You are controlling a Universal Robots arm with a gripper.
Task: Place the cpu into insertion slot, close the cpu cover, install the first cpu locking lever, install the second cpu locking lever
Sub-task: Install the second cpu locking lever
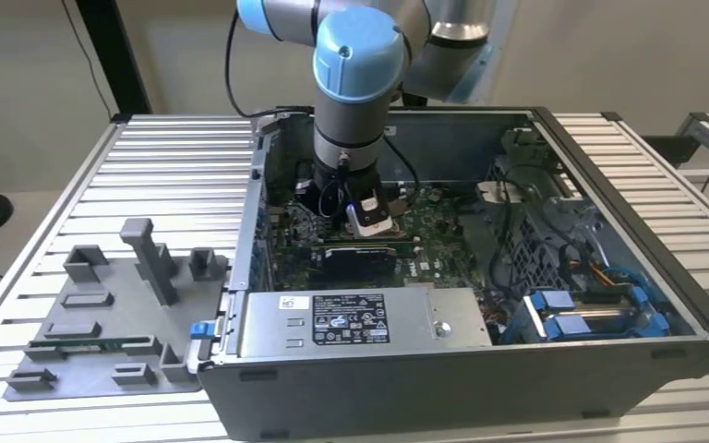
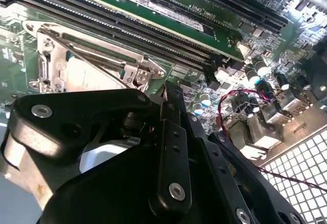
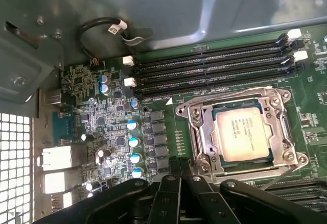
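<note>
Silvery-tan square cpu [image 3: 241, 133] already seated in silver-rimmed insertion slot [image 3: 200, 132], right of centre in first wrist view; locking lever step in hand. Black gripper [image 3: 171, 180] just beside it; finger spread: closed. Levers must be locked.

cpu [image 3: 241, 133]: silvery-tan, flat in insertion slot [image 3: 204, 132] | cpu cover [image 3: 240, 165]: closed around it
</note>
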